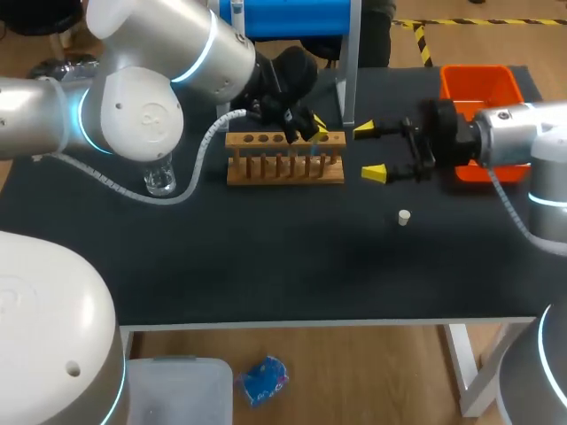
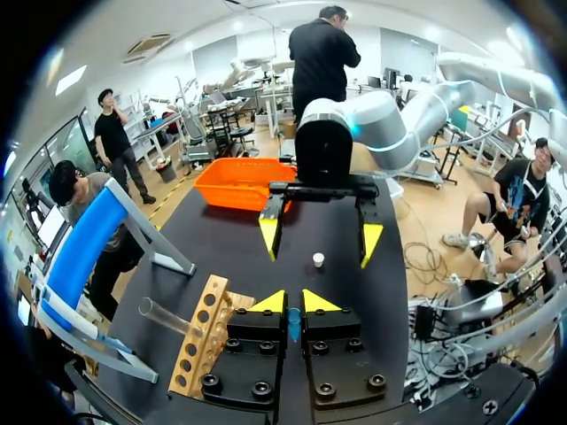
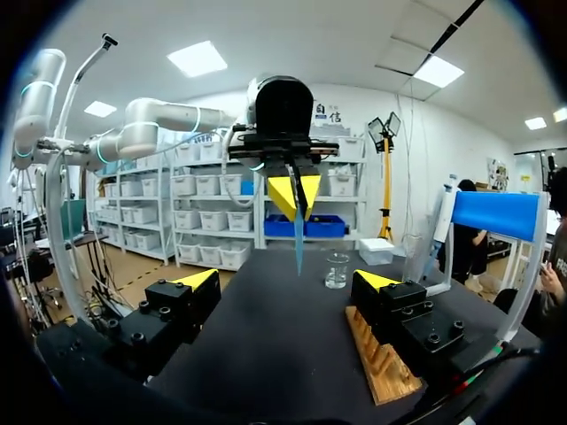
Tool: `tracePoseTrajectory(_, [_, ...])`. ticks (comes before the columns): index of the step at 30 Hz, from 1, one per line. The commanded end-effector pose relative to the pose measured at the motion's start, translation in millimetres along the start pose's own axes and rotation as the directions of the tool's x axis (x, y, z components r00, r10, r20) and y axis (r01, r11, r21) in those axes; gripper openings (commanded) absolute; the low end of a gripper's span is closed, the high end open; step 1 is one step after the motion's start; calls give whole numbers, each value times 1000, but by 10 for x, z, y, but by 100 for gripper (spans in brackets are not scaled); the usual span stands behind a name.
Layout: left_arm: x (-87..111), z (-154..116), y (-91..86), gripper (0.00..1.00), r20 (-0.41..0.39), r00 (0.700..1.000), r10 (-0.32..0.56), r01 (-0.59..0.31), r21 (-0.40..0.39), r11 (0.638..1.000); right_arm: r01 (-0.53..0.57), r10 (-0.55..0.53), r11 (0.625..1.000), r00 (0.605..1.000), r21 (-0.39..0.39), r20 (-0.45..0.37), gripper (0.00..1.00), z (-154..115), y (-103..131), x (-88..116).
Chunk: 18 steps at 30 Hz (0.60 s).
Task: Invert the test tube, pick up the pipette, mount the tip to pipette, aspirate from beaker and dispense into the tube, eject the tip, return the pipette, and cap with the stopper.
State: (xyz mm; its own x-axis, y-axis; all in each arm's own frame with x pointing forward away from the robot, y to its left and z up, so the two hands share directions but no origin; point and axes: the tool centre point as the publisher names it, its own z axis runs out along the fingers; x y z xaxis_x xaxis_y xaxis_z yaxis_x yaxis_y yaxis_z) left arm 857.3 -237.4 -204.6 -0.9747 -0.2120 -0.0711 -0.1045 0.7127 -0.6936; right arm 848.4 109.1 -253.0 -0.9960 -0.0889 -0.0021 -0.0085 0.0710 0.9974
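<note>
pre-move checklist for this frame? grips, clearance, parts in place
1. Left claw shut on the thin blue piece, which points down: ok.
2. Right claw open and empty: ok.
3. The two claws apart, not touching: ok.
4. Stopper free on the table, apart from the rack: ok.
5. Test tube seated upright in the rack: cannot tell.
6. Liquid in the beaker: cannot tell.
</note>
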Motion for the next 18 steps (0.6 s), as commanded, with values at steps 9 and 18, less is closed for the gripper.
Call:
tracePoseTrajectory(9, [1, -2, -14, 0, 0, 1000, -2, 2, -7, 1000, -1, -2, 999, 997, -39, -71, 100, 421, 14, -96])
tracePoseTrajectory(18, [1, -2, -14, 0, 0, 1000, -2, 2, -7, 1000, 6, -13, 998, 994, -70, -108, 100, 704, 79, -51])
